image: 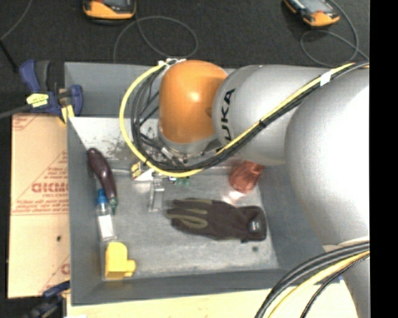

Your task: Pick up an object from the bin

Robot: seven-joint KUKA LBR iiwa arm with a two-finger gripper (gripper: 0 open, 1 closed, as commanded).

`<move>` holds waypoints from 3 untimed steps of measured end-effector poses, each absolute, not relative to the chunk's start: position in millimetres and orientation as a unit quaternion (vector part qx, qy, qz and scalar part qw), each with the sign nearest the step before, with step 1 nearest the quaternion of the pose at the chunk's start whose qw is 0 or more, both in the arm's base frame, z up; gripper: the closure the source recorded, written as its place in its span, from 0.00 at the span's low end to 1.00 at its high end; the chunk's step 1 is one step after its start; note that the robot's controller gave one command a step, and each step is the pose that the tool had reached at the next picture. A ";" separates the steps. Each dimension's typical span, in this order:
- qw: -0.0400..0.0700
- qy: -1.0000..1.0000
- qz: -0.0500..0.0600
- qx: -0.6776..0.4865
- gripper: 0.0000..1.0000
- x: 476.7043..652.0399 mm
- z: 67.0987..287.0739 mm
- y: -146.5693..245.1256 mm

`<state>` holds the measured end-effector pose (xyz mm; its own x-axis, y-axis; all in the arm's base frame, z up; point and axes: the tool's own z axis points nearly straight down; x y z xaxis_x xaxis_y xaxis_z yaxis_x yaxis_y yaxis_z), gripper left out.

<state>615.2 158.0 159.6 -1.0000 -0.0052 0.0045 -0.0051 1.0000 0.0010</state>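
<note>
Beyond the grey metal bin (106, 71) in which the gripper (155, 194) hangs lies a dark, matt, almost black floor (249, 31). Thin black cables (163, 17) lie on it in loose loops, one well beyond the gripper and another far off to its right in the view. Two orange-and-black devices lie at the view's top edge, one (109, 7) beyond the gripper and a little to its left, the other (313, 11) well off to its right. The light is even and soft. The bin's bare floor just beneath and in front of the gripper reads pale grey, with a scratched, brighter patch towards the far left corner.
</note>
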 end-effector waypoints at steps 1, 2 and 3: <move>-0.002 -1.000 -0.001 0.001 0.00 616.9 165.0 157.3; -0.004 -0.999 -0.001 0.049 0.00 610.6 116.4 111.8; -0.004 -0.986 -0.001 0.169 0.00 612.3 109.5 105.0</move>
<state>612.3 105.0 109.5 -0.9430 -0.3328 -0.0082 -0.3328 0.9430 -0.0001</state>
